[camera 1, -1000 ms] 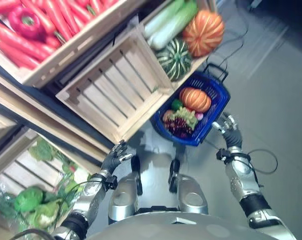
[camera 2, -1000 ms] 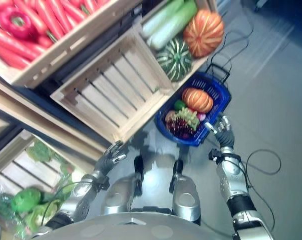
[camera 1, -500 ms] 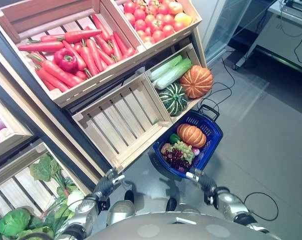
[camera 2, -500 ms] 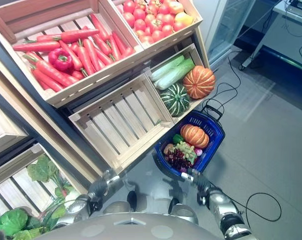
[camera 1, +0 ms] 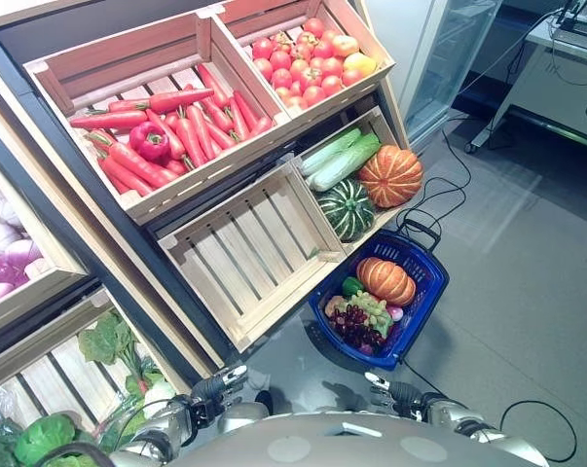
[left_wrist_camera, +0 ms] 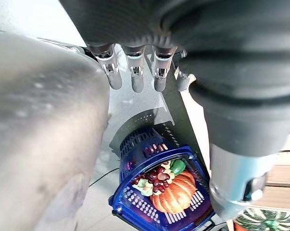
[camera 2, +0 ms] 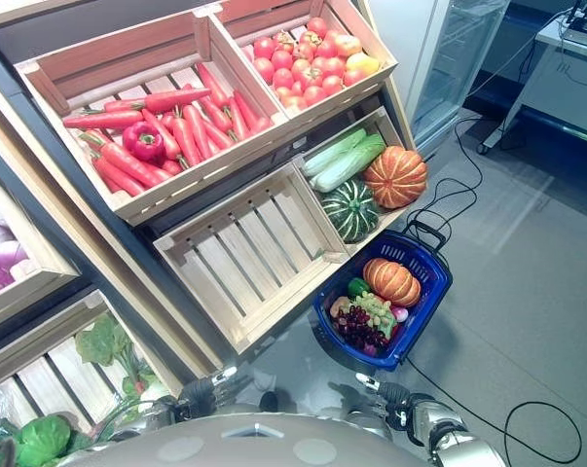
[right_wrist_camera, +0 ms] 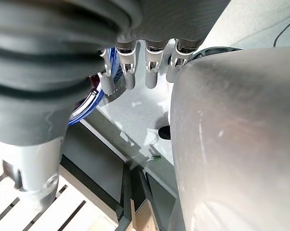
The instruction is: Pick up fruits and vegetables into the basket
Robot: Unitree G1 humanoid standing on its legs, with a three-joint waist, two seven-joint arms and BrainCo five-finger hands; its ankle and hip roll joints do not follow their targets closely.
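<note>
Grey floor, slatted wooden crates [camera 1: 249, 248]: one blue plastic basket [camera 1: 424, 302] holding one ribbed pumpkin [camera 1: 385, 280]; left hand [camera 1: 215, 391] and right hand [camera 1: 395, 393] hang with fingers relaxed, grasping nothing.

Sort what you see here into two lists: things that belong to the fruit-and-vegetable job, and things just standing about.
Belongs to the job:
blue basket, already holding an orange pumpkin and grapes
carrots
tomatoes
striped green squash
left hand and right hand, both empty

Standing about:
empty wooden crate
glass-door cabinet
</note>
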